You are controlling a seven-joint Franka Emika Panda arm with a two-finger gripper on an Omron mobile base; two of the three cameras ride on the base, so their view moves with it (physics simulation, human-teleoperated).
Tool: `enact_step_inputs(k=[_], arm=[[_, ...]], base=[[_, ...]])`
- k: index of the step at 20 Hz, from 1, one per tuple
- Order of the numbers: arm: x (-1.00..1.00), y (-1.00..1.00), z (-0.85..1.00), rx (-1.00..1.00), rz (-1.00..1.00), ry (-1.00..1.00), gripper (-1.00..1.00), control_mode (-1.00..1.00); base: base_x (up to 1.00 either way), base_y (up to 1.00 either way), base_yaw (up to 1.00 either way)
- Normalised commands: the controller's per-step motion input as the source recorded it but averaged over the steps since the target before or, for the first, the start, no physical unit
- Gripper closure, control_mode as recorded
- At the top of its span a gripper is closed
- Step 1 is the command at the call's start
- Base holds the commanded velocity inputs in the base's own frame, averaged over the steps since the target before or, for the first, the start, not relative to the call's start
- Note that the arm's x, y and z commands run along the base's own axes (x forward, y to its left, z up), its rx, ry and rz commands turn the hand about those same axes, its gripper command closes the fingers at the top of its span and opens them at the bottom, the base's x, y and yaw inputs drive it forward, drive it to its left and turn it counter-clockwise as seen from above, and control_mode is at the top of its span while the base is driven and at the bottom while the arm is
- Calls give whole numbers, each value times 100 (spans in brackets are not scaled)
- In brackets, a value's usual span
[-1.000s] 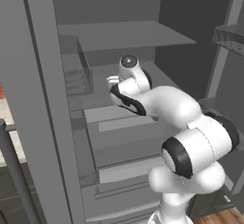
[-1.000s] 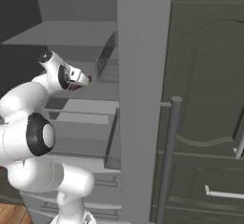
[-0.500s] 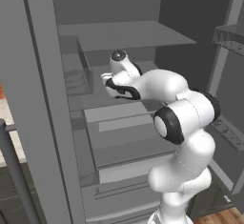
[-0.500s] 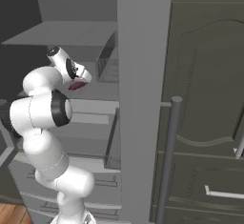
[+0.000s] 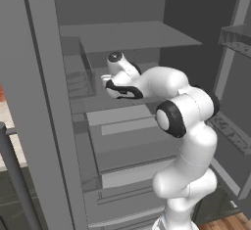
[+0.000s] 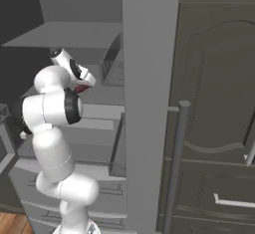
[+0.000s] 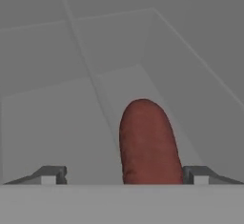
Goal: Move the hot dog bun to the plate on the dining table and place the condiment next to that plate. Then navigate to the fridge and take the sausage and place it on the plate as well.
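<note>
Left base view: the white arm reaches into the open fridge [image 5: 122,141], its tool [image 5: 109,83] low over a grey shelf [image 5: 108,102] beneath a wider shelf. A clear bin [image 5: 78,80] stands just left of the hand, and drawers sit below.

Right base view: the fridge door [image 6: 147,103] stands edge-on between arm and dark cabinets [image 6: 214,103], a bar handle [image 6: 174,168] before them. A reddish sliver shows at the tool [image 6: 85,86].

Hand view: the sausage [image 7: 147,144] lies on the grey fridge shelf between the two fingertips [image 7: 50,174], nearer the right one. The tool stands wide, its jaws either side of the link, not visibly touching it.
</note>
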Motion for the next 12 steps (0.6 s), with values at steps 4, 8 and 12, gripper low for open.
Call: enact_step_inputs(k=[4, 8, 12], arm=[[-13, -11, -59, 0, -3, 0, 100, -100], [-81, -24, -62, 0, 0, 0, 100, -100], [-100, -20, -53, 2, 0, 0, 100, -100]], base=[[0, 0, 0], [0, 0, 0], [0, 0, 0]])
